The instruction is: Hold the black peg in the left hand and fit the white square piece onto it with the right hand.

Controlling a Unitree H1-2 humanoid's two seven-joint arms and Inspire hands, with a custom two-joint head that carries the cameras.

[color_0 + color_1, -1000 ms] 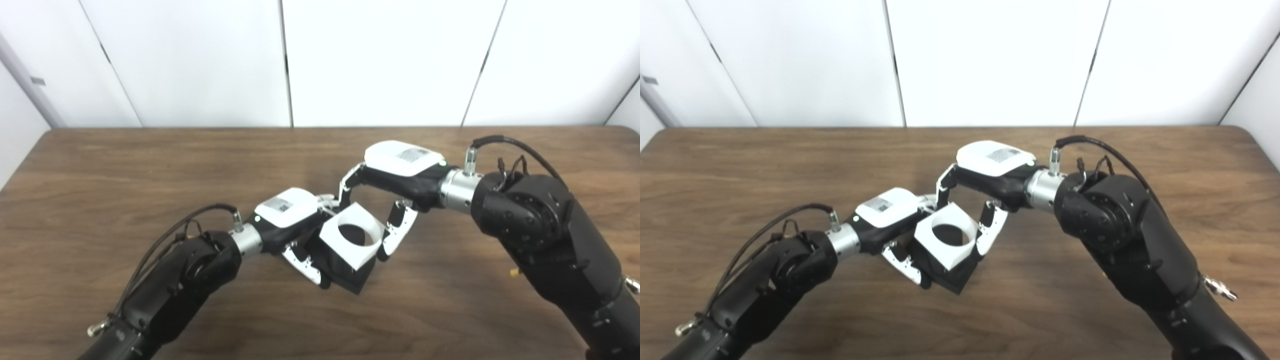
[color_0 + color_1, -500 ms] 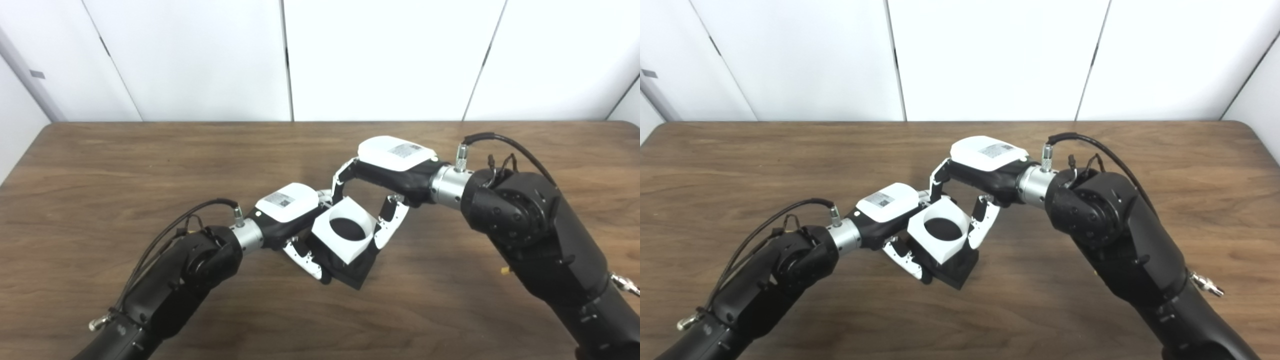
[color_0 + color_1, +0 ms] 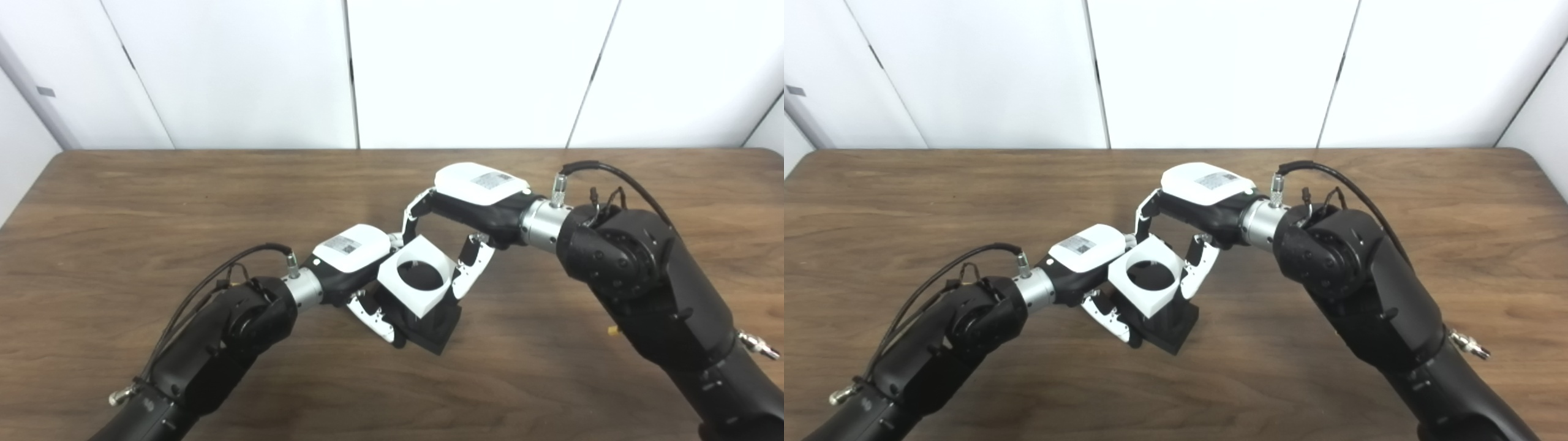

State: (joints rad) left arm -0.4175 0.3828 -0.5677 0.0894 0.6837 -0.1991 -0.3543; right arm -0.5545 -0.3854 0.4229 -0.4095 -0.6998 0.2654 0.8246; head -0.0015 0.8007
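My left hand (image 3: pixel 358 269) is shut on the black peg piece (image 3: pixel 436 327), whose square black base shows below the white piece, just over the table. My right hand (image 3: pixel 468 211) is shut on the white square piece (image 3: pixel 416 280), fingers on its far and right sides. The white piece has a round hole and sits tilted directly over the black peg, with dark showing through the hole. How far the peg is inside the hole I cannot tell. The same shows in the right eye view, with the white piece (image 3: pixel 1147 275) over the black base (image 3: pixel 1171 327).
The brown wooden table (image 3: pixel 122 202) spreads all around the hands. White wall panels (image 3: pixel 465 67) stand behind its far edge. Both black forearms come in from the bottom corners.
My right hand has shifted the white square piece left and a little farther away over the black peg. The left hand has held nearly still. The camera tilted slightly at first.
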